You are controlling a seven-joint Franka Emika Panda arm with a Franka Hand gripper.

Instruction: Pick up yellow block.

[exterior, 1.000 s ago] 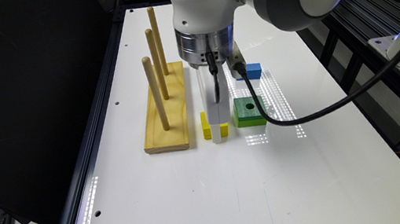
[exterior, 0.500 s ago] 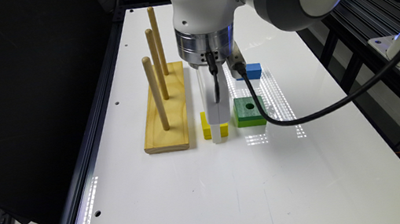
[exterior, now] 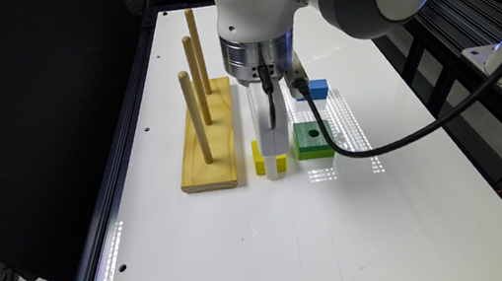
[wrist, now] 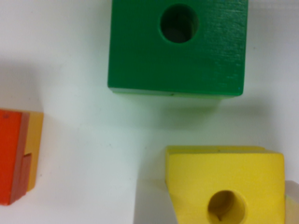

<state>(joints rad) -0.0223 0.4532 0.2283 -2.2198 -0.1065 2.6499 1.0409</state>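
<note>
Step in hand looks like the grasp itself: gripper (exterior: 274,169) is down at table (exterior: 296,243) level, right over the yellow block (exterior: 259,160). In the exterior view the white finger part covers the block's middle, yellow showing on both sides of it. Wrist view puts the yellow block (wrist: 224,184) close under the camera with a grey finger edge against one corner, hole visible. The fingers are closing on it, though neither view shows both pads clearly.

Next move, my call: confirm a firm squeeze on two opposite flat faces, then lift straight up. Block sits a small gap away from its neighbours, so no sideways drift.

Moving outward:
- Green block (exterior: 313,139) with a hole, just beside the yellow one on the exterior view's right, small gap between.
- Wooden peg board (exterior: 208,139) with three upright pegs, just beside it on the exterior view's left.
- Orange block (wrist: 16,156), near in the wrist view, apart from both.
- Blue block (exterior: 318,89) farther back, behind the wrist.
</note>
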